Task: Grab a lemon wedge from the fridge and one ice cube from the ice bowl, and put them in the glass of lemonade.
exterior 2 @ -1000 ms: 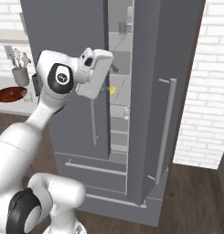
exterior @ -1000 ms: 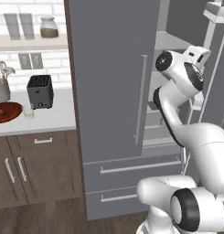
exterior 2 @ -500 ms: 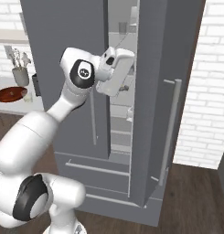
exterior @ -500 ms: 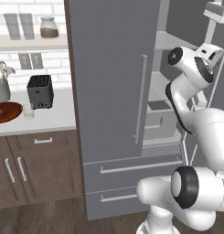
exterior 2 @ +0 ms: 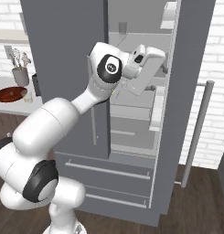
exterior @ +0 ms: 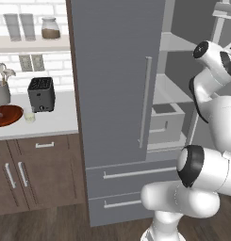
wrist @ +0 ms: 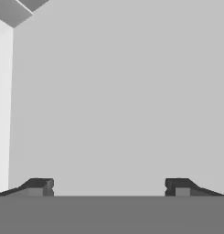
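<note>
A simulated kitchen is shown, with the fridge [exterior 2: 186, 91] standing open. The gripper [wrist: 109, 186] is reached inside at 1 o'clock, fingers wide apart and empty, facing a blank grey wall. The lemon wedge can just be seen on the fridge shelf, behind the arm's wrist.

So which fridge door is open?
The right-hand door of the fridge is swung open, showing the shelves inside. The left door is shut flat, and both drawers below are shut too.
</note>
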